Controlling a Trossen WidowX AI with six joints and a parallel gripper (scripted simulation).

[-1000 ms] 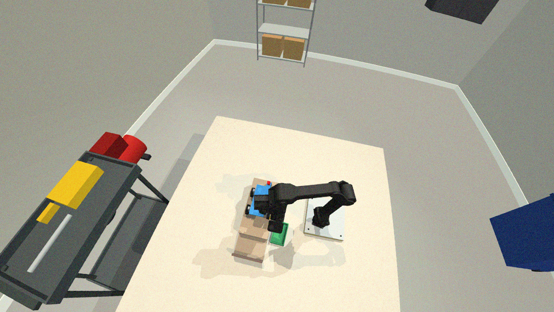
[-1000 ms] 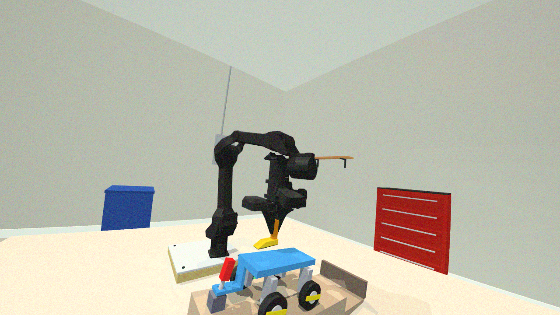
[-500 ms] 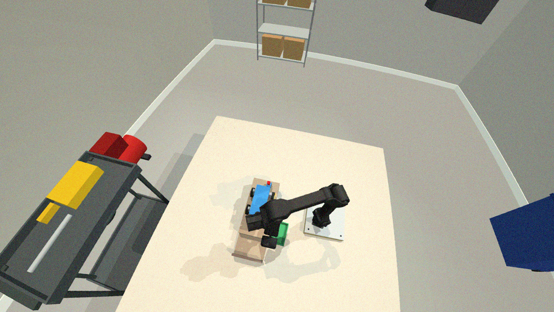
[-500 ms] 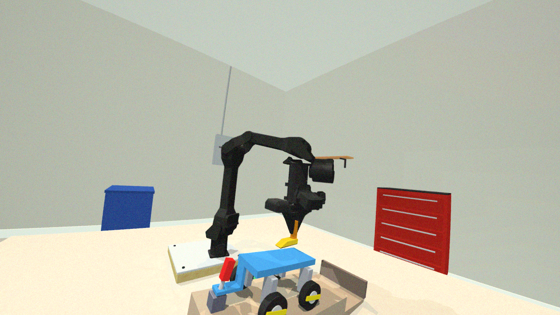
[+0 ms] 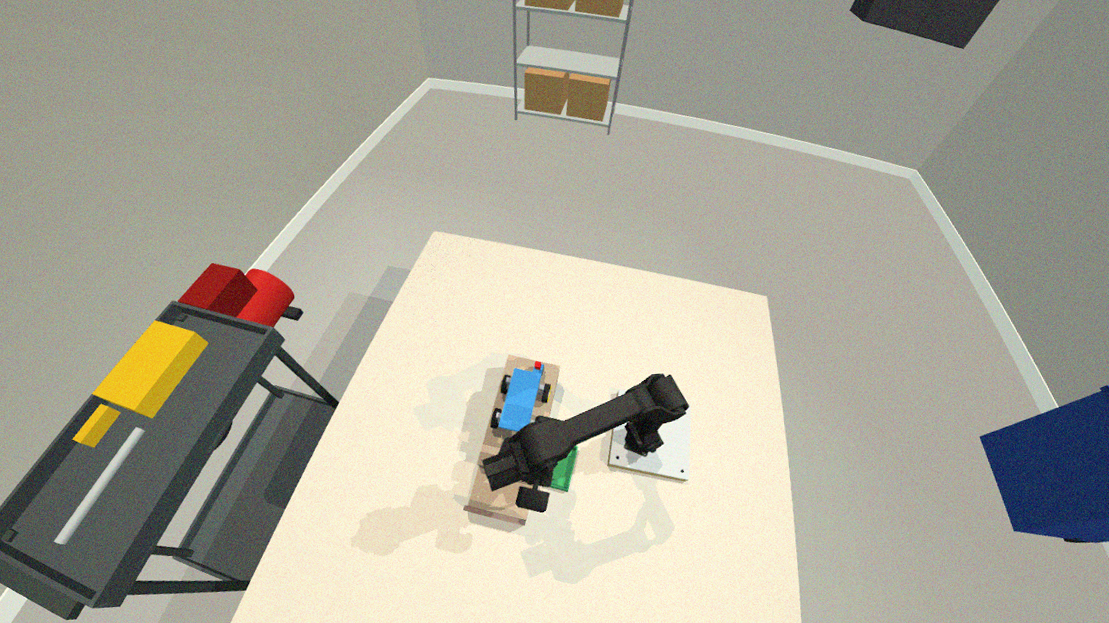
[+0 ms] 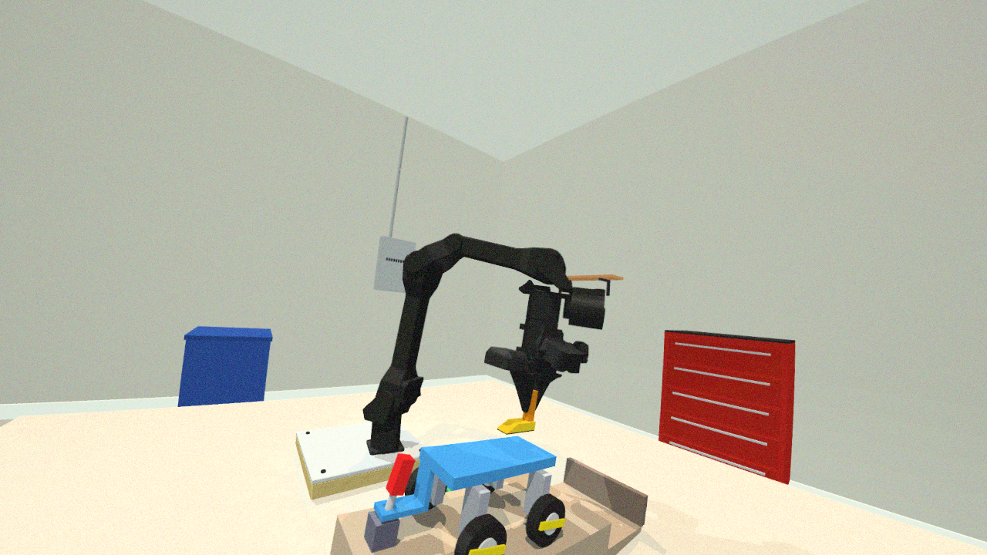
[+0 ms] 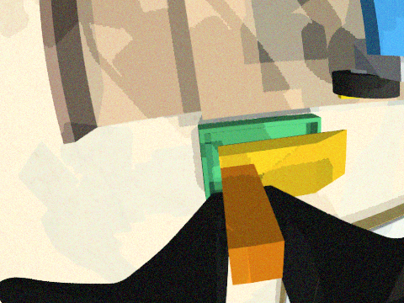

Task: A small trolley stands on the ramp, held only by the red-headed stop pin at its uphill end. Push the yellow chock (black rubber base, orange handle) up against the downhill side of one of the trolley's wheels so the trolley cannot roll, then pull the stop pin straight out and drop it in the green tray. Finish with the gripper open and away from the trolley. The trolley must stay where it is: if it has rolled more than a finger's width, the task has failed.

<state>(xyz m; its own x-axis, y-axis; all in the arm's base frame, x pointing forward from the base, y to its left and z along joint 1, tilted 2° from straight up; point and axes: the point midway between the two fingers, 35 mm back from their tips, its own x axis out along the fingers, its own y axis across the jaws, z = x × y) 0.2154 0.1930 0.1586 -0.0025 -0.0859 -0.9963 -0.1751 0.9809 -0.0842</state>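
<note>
My gripper [image 6: 530, 400] [image 7: 242, 199] is shut on the orange handle [image 7: 252, 225] [image 6: 530, 404] of the yellow chock [image 7: 292, 163] [image 6: 514, 425] and holds it in the air, above the green tray [image 7: 252, 131] [image 5: 565, 470] beside the ramp. The blue-topped trolley [image 5: 521, 400] [image 6: 483, 461] [image 7: 382, 0] stands on the tan ramp [image 5: 487, 499] [image 6: 586, 524] [image 7: 168, 50]. One black wheel [image 7: 365, 83] shows at the right in the wrist view. The red-headed stop pin [image 5: 537, 365] [image 6: 399, 473] sits at the trolley's uphill end.
The ramp has a raised lip [image 7: 62, 56] [image 6: 607, 489] at its downhill end. The arm's white base plate [image 5: 674, 452] [image 6: 331, 449] lies beside the tray. A grey cart [image 5: 104, 456], a blue bin [image 5: 1102, 463] and a red cabinet [image 6: 724, 400] stand off the mat.
</note>
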